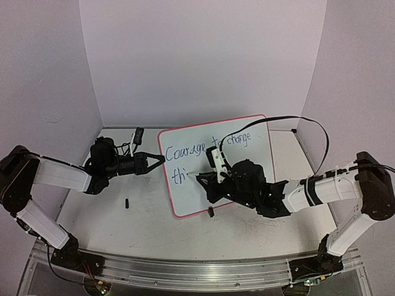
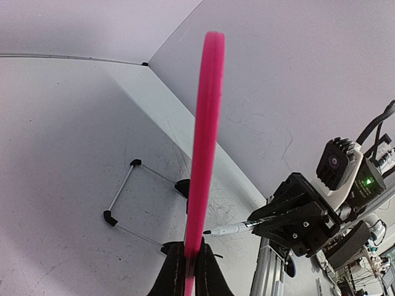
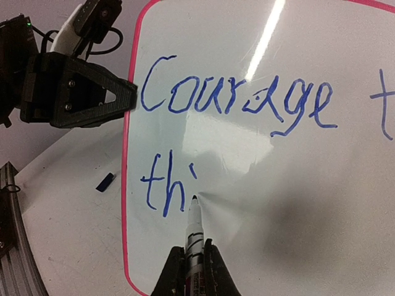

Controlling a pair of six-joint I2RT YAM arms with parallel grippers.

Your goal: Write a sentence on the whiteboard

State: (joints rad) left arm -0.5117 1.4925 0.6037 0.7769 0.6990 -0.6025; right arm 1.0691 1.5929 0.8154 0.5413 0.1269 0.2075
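Note:
The whiteboard (image 1: pixel 256 159) stands tilted up on the table, its red-pink rim (image 2: pixel 207 123) seen edge-on in the left wrist view. My left gripper (image 1: pixel 162 158) (image 2: pixel 192 262) is shut on the board's left edge. The sentence (image 1: pixel 188 151) (image 3: pixel 241 102) in blue reads "Courage to change", with "thi" (image 3: pixel 163 188) on a second line. My right gripper (image 1: pixel 207 179) (image 3: pixel 194 262) is shut on a white marker (image 3: pixel 195 225) (image 2: pixel 231 229). Its dark tip is just below the short stroke of the "i".
A small black cap (image 1: pixel 127 203) (image 3: pixel 105 182) lies on the scuffed table left of the board. A wire stand with black feet (image 2: pixel 120 197) props the board from behind. A black cable (image 1: pixel 311 126) arcs above the right arm. Walls close in on three sides.

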